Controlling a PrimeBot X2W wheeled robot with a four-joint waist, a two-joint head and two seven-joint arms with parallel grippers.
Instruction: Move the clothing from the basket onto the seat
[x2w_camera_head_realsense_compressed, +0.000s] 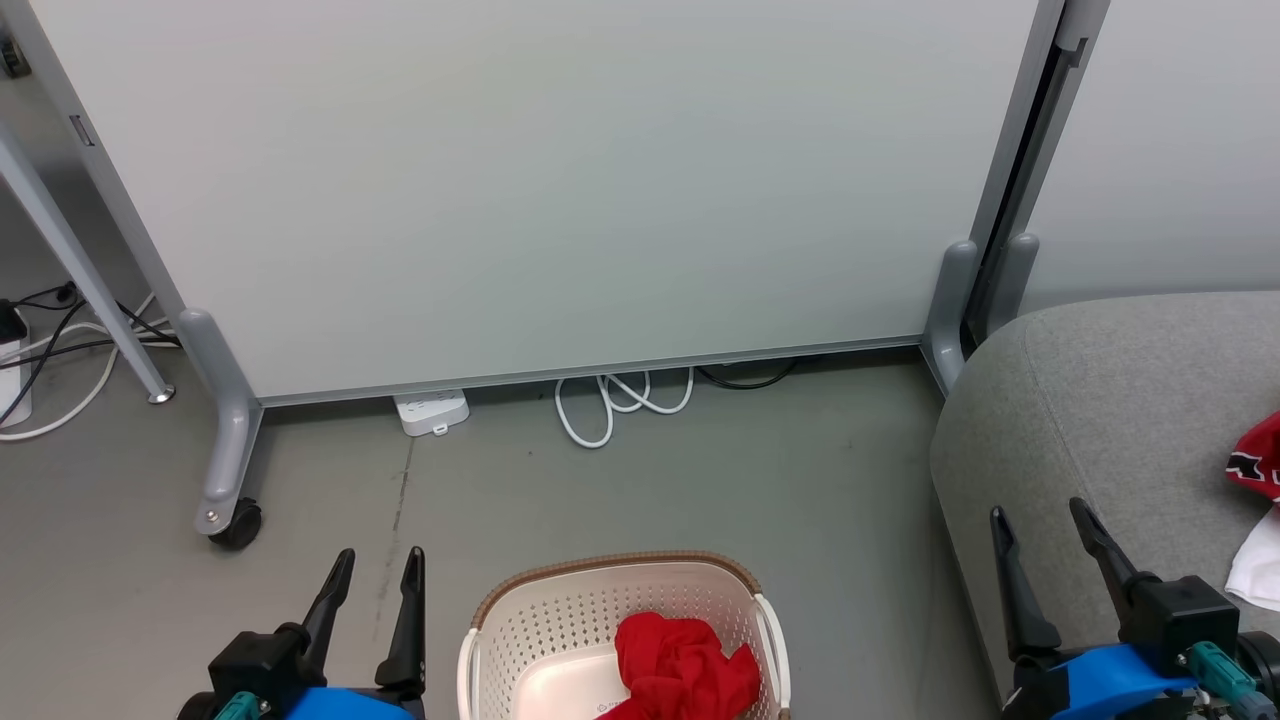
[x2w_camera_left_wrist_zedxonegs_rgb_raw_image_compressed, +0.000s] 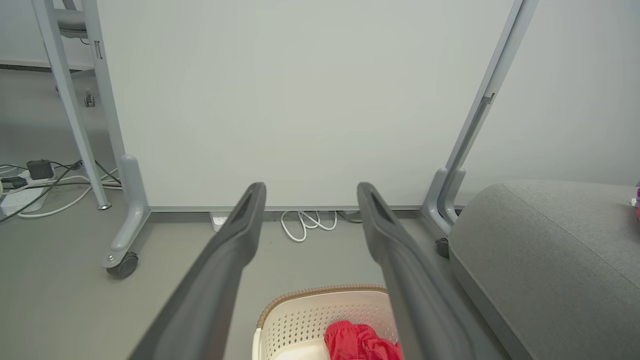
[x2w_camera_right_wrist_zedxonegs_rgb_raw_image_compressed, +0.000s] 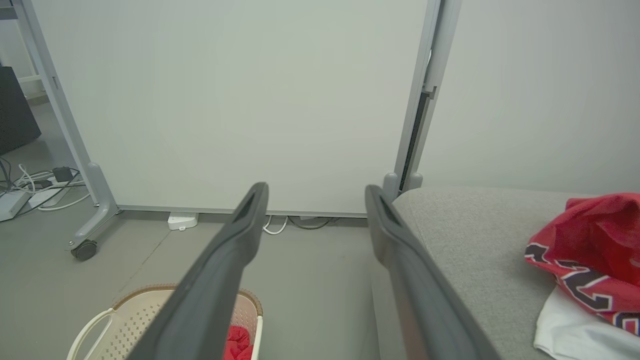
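Observation:
A cream perforated basket (x2w_camera_head_realsense_compressed: 560, 620) with a brown rim stands on the floor at the bottom middle, and a crumpled red shirt (x2w_camera_head_realsense_compressed: 680, 665) lies in it. The grey seat (x2w_camera_head_realsense_compressed: 1090, 400) fills the right side; on it lie a red shirt with black-and-white lettering (x2w_camera_head_realsense_compressed: 1260, 455) and a white cloth (x2w_camera_head_realsense_compressed: 1262, 565). My left gripper (x2w_camera_head_realsense_compressed: 382, 566) is open, left of the basket, with nothing between its fingers. My right gripper (x2w_camera_head_realsense_compressed: 1040, 520) is open over the seat's front corner, empty. The wrist views show the basket (x2w_camera_left_wrist_zedxonegs_rgb_raw_image_compressed: 310, 315) (x2w_camera_right_wrist_zedxonegs_rgb_raw_image_compressed: 125, 315), the seat (x2w_camera_left_wrist_zedxonegs_rgb_raw_image_compressed: 550, 240) (x2w_camera_right_wrist_zedxonegs_rgb_raw_image_compressed: 470, 235) and the lettered shirt (x2w_camera_right_wrist_zedxonegs_rgb_raw_image_compressed: 590, 255).
A white partition panel (x2w_camera_head_realsense_compressed: 520, 180) on grey wheeled feet (x2w_camera_head_realsense_compressed: 228, 520) stands behind the basket. A power strip (x2w_camera_head_realsense_compressed: 432, 410) and a coiled white cable (x2w_camera_head_realsense_compressed: 620, 400) lie at its base. More cables (x2w_camera_head_realsense_compressed: 60, 350) lie at the far left beside a slanted metal leg.

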